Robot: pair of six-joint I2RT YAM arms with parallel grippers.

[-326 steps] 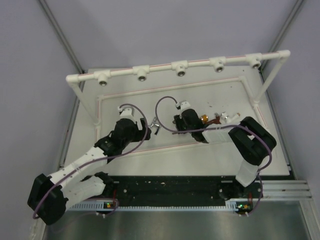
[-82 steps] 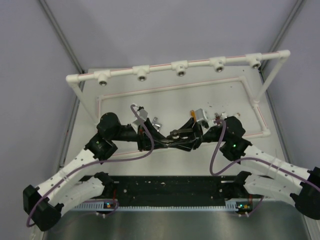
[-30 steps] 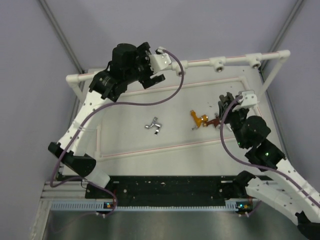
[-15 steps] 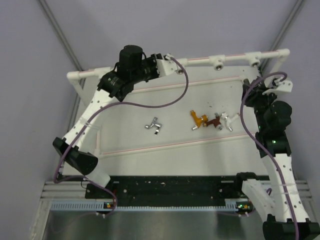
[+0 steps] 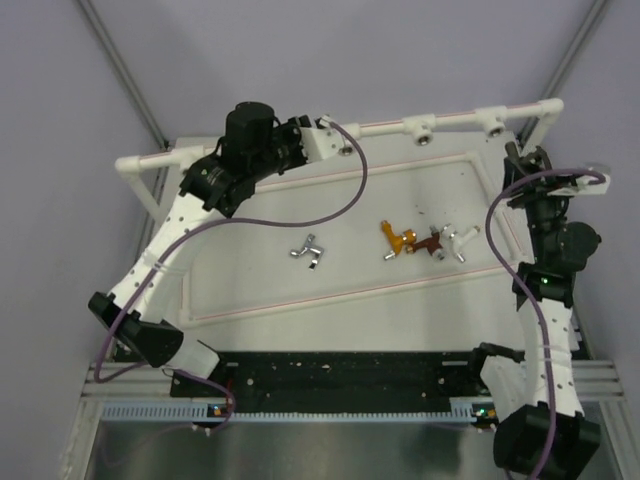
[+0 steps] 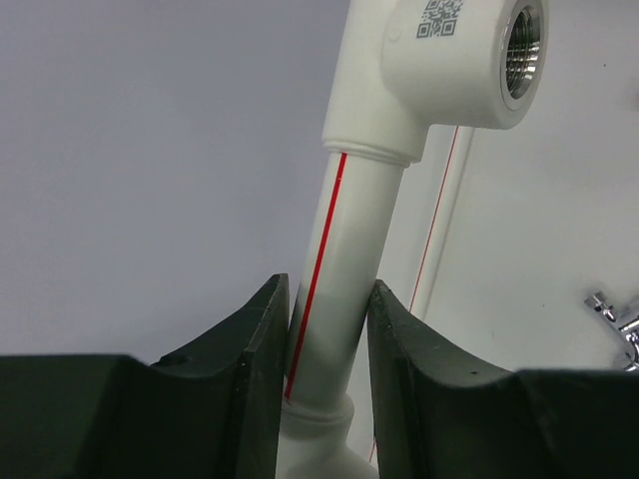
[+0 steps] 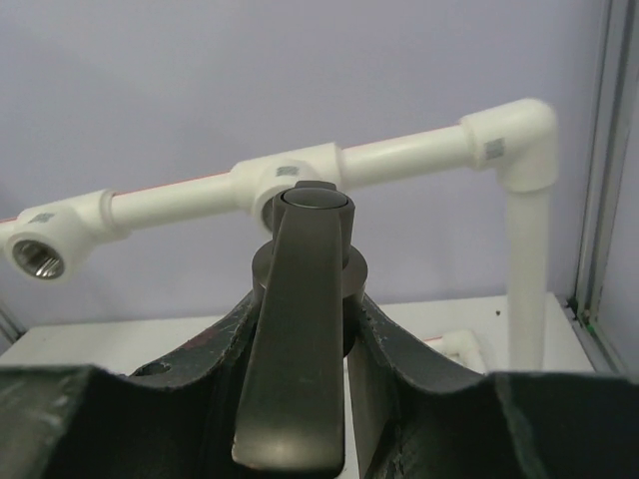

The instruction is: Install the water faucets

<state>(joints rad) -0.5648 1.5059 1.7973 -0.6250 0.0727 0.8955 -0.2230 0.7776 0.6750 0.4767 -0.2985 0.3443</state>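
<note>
Pale lilac walls point(image 5: 330, 60) close in a white bench point(image 5: 300, 200), seen from above. A white pipe frame point(image 5: 150, 190) stands along the bench's far edge and runs down both sides. Its top rail point(image 5: 385, 127) carries round sockets point(image 5: 422, 135) with metal-threaded holes.

The left arm reaches up over the far-left part of the bench. The left gripper point(image 6: 327, 299) is pinched narrow on the rail, one finger pressed against each side of the pipe just below a socket.

The right arm stands upright at the far-right corner. The right gripper point(image 7: 308, 329) is clamped on the dark grey faucet point(image 7: 305, 249), whose lever handle points back at the wrist camera. The faucet's round head is lined up in front of the socket nearest the corner elbow point(image 7: 524, 130). Whether the two touch I cannot tell.

Four more faucets lie loose on the middle of the bench. The silver faucet point(image 5: 308, 250) lies alone, left of centre. The orange-gold faucet point(image 5: 395, 238), reddish-brown faucet point(image 5: 430, 243) and white faucet point(image 5: 458, 240) lie in a close row towards the right edge.
</note>
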